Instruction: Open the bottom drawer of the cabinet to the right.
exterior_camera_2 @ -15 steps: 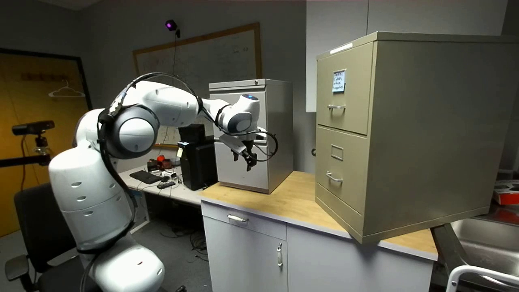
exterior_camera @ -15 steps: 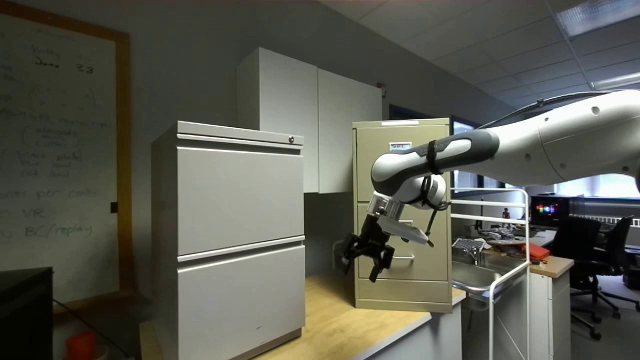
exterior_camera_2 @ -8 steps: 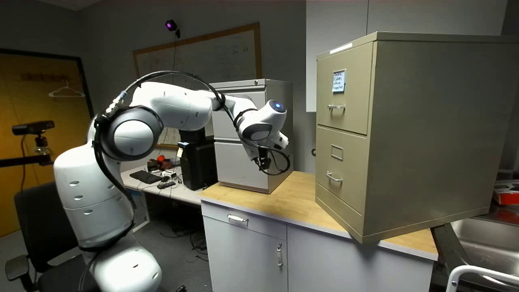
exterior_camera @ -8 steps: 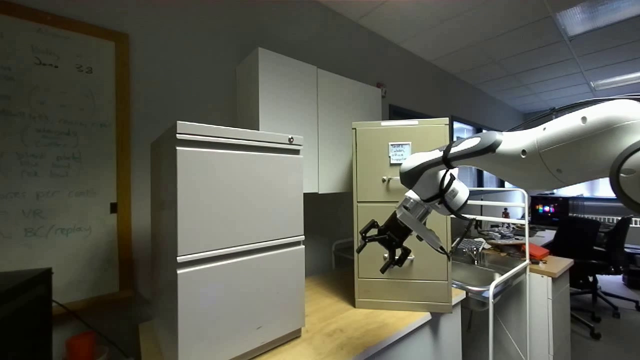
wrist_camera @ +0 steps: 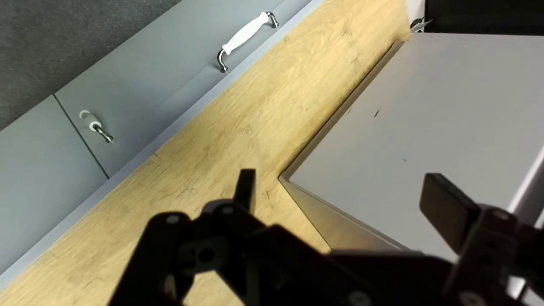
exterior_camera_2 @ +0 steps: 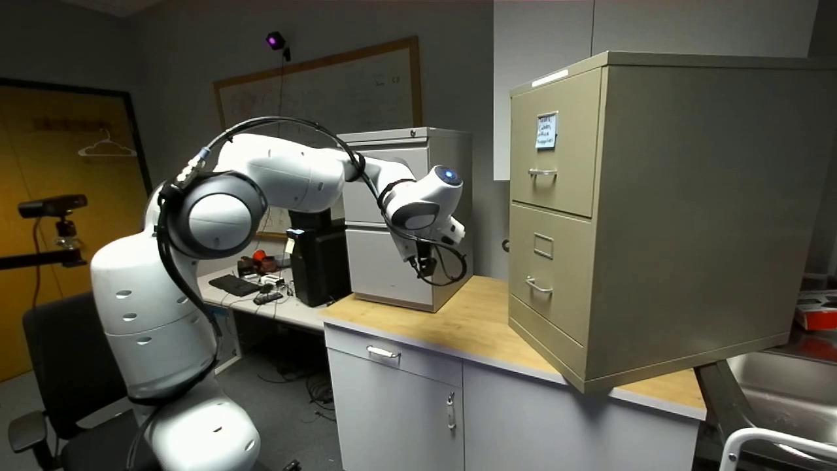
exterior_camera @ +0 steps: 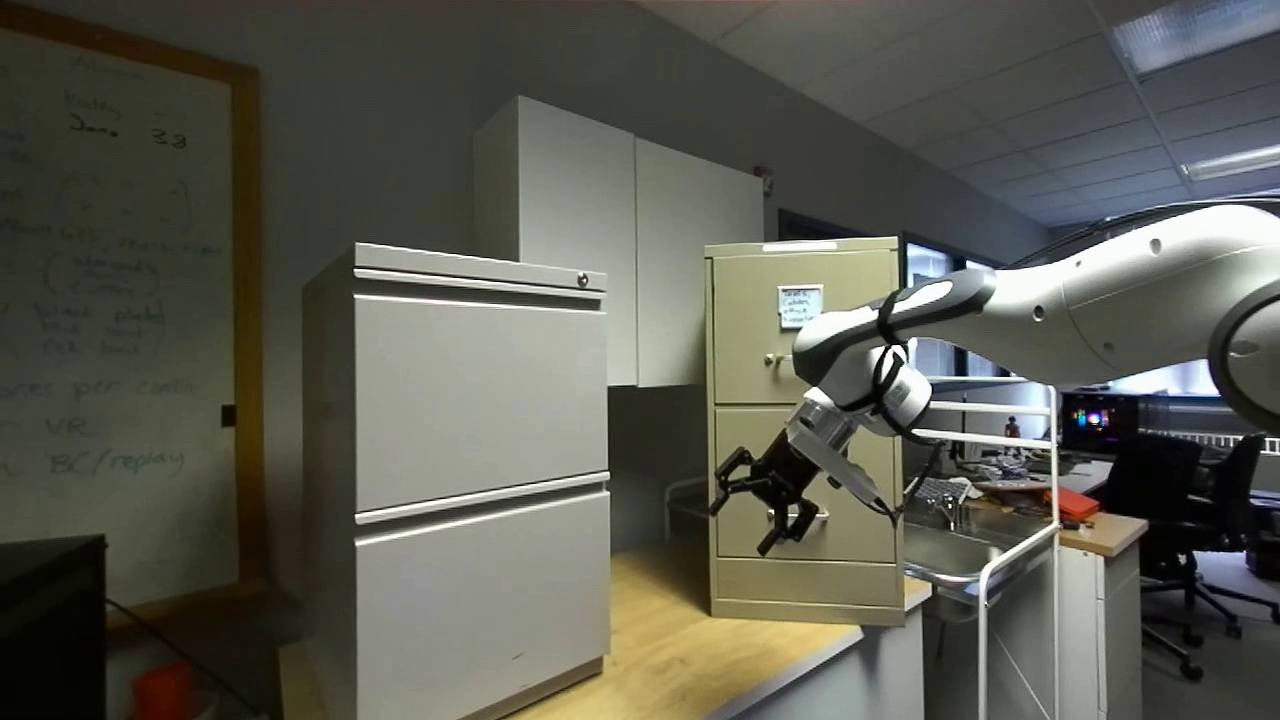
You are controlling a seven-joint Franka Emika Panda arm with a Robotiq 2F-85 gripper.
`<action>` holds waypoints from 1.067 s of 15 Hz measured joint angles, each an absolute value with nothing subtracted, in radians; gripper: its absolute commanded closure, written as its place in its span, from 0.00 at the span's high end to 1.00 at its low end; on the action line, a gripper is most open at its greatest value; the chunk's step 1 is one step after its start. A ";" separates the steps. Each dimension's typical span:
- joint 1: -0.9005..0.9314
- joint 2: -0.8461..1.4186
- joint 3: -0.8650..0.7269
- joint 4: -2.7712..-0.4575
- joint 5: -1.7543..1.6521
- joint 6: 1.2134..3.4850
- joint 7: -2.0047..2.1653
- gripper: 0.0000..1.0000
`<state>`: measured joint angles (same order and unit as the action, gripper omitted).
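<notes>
The beige-yellow cabinet (exterior_camera: 745, 300) stands on the counter and also shows in an exterior view from its side (exterior_camera_2: 693, 216). Its bottom drawer (exterior_camera_2: 563, 261) is closed, with a silver bar handle (exterior_camera_2: 539, 286). In an exterior view my arm and gripper overlap part of the drawer front (exterior_camera: 860, 535). My gripper (exterior_camera: 741, 528) is open and empty, tilted downward, apart from the drawer. In an exterior view it (exterior_camera_2: 425, 267) hangs before the grey cabinet, partly hidden by a cable. In the wrist view the gripper's (wrist_camera: 344, 191) fingers stand wide apart; the beige cabinet is out of view there.
The wider light-grey cabinet (exterior_camera: 480, 400) stands on the same wooden counter (exterior_camera_2: 477, 320) and shows beyond the fingers in the wrist view (wrist_camera: 446, 106). White cupboards (exterior_camera: 580, 230) hang on the wall. A white metal rack (exterior_camera: 1053, 450) and a sink (exterior_camera_2: 778, 386) are beside the beige cabinet.
Over the first half second my gripper has moved to the right in both exterior views and tilted more. Since then it has hardly moved. The drawer has not moved.
</notes>
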<state>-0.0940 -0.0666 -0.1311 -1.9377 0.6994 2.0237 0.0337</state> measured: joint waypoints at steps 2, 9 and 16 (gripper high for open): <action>-0.086 -0.039 -0.116 -1.910 0.701 2.051 0.090 1.00; -0.076 0.106 -0.099 -1.753 0.708 2.244 0.426 1.00; -0.138 0.275 -0.141 -1.658 0.728 2.351 0.672 1.00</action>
